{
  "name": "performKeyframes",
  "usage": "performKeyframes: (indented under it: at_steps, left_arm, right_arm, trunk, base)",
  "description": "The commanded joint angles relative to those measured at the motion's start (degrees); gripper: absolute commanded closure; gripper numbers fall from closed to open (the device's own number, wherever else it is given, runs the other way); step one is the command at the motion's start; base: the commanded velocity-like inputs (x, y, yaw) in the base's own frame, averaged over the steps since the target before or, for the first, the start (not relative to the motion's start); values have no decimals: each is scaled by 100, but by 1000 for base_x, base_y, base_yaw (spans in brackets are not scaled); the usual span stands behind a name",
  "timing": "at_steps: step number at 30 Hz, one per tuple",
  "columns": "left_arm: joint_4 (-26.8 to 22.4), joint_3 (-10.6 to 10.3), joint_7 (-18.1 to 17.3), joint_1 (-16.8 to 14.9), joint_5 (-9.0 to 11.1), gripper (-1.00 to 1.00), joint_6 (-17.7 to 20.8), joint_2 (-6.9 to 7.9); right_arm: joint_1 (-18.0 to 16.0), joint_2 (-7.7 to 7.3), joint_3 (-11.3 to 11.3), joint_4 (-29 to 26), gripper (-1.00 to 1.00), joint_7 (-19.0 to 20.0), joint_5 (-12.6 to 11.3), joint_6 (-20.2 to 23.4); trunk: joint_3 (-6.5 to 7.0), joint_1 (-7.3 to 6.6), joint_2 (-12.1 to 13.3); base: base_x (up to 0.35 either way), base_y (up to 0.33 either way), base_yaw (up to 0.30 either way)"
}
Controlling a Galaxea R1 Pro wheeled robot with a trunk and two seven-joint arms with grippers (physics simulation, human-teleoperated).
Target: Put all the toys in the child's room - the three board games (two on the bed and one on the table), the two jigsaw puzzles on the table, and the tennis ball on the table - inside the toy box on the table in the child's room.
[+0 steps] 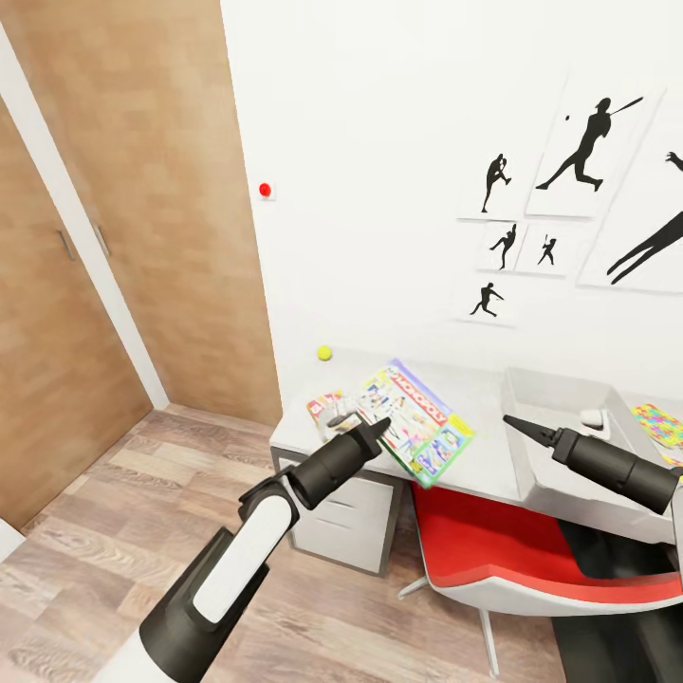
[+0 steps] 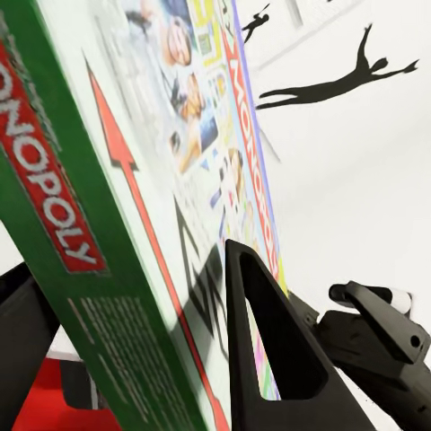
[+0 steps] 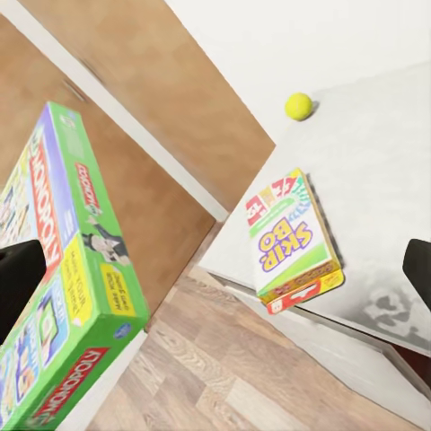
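My left gripper (image 1: 378,429) is shut on the white-green Monopoly board game (image 1: 419,424), holding it tilted above the table (image 1: 489,403). In the left wrist view the box (image 2: 135,180) stands edge-on between my fingers (image 2: 269,350). Below it the Skip-Bo board game (image 3: 292,238) lies flat near the table's left corner, also seen from the head (image 1: 325,406). The tennis ball (image 1: 324,353) rests by the wall. The grey toy box (image 1: 531,384) stands to the right. My right gripper (image 1: 520,425) is open and empty at its near left rim. A jigsaw puzzle (image 1: 659,422) lies beyond the box.
A red chair (image 1: 503,550) is tucked under the table, beside a white drawer unit (image 1: 346,517). A small white object (image 1: 593,415) lies inside the toy box. Wooden doors (image 1: 142,218) and wood floor (image 1: 114,512) are on the left.
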Motion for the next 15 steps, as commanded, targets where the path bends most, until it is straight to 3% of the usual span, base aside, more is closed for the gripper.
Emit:
performKeyframes:
  at_steps: [1, 15]
  left_arm:
    - [-10, -1, 41, 1, 63, 100, -9, 25]
    - [-24, 8, 52, 52, 49, 100, -289, 330]
  right_arm:
    - [-7, -1, -9, 0, -100, 38, 28, 19]
    - [1, -18, -50, -8, -100, 60, 21, 19]
  trunk:
    - [-12, 4, -12]
    - [-12, 4, -12]
  base:
    - [0, 0, 0]
    - [0, 0, 0]
